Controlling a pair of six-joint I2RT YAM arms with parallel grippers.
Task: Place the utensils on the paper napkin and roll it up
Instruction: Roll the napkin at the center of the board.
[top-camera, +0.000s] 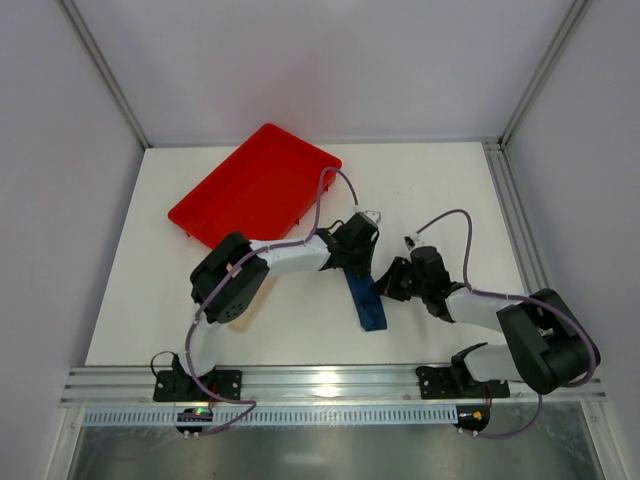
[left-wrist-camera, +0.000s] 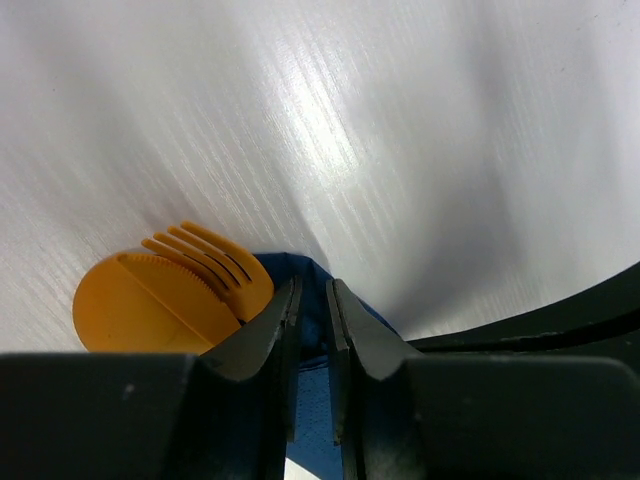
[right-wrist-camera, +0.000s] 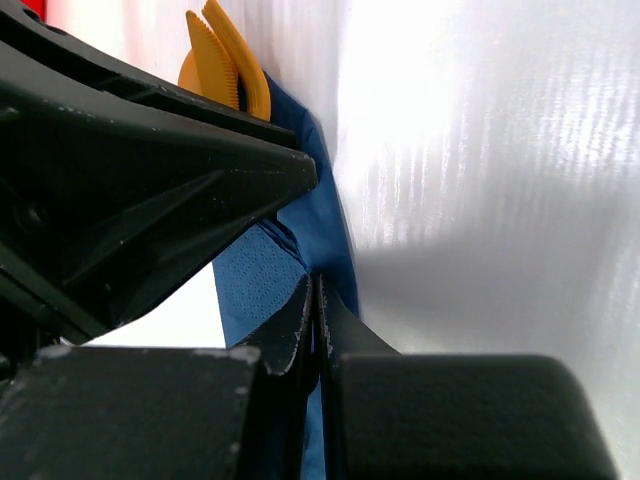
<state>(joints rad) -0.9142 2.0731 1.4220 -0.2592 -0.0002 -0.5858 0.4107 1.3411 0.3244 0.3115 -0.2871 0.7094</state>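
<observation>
Left gripper (left-wrist-camera: 312, 290) and right gripper (right-wrist-camera: 314, 285) tight on paper napkin (right-wrist-camera: 262, 272); utensils (left-wrist-camera: 160, 300) just beyond.

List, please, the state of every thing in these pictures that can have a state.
paper napkin, rolled into a narrow bundle, lying on the table
utensils, wrapped in the napkin, orange heads sticking out of one end
left gripper, closed to a slim gap on the napkin
right gripper, shut on the napkin's edge
red tray, empty, lying askew
</observation>
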